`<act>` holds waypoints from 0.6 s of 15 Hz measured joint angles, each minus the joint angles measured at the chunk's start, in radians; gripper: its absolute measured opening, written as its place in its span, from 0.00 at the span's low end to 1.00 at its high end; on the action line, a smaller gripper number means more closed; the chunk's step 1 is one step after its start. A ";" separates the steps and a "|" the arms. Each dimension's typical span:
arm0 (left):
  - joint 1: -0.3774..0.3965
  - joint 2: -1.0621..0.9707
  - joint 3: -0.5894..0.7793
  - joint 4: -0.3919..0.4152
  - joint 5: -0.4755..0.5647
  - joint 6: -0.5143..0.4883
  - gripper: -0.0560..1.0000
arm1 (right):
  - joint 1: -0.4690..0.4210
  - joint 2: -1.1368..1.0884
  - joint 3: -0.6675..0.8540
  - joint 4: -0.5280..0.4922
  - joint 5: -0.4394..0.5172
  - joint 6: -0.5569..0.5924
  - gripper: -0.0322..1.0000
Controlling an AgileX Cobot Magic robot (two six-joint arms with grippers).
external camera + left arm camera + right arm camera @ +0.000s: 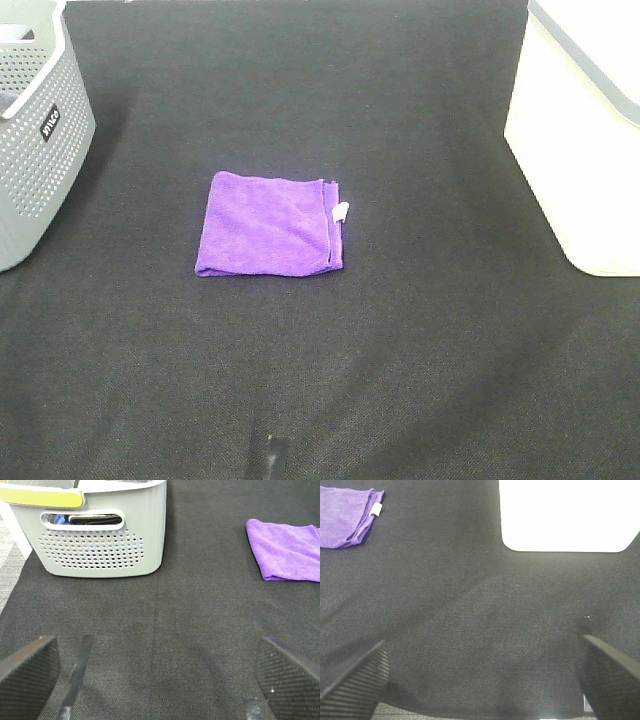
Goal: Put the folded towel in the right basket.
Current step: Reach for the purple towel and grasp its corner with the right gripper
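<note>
Right now the towel (270, 225) is lying flat on the mat (400, 380), a little left of centre and well apart from both baskets. It is folded nearly square, running slightly longer side to side, and its layered edge with the white tag (341, 211) is facing the right basket (575, 160).

You are holding the left gripper (160, 677) and the right gripper (480, 677) low over bare mat, each with its jaws spread wide and gripping nothing. From each gripper the towel is sitting ahead and inward, toward the middle. Neither arm is looking clearly nearer, but the right one is seeing the tag edge and has its basket just ahead on its outer side, so you are probably better off reaching with it.

The right basket is showing only a washed-out white wall, so you cannot tell what it holds. The left basket (105, 540) is showing something dark and blue through its handle slot.
</note>
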 joint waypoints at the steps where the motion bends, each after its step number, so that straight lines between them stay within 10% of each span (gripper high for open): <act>1: 0.000 0.000 0.000 0.000 0.000 0.000 0.99 | 0.000 0.000 0.000 0.000 0.000 0.000 0.96; 9: 0.000 0.000 0.000 0.000 0.000 0.000 0.99 | 0.000 0.000 0.000 0.000 0.000 0.000 0.96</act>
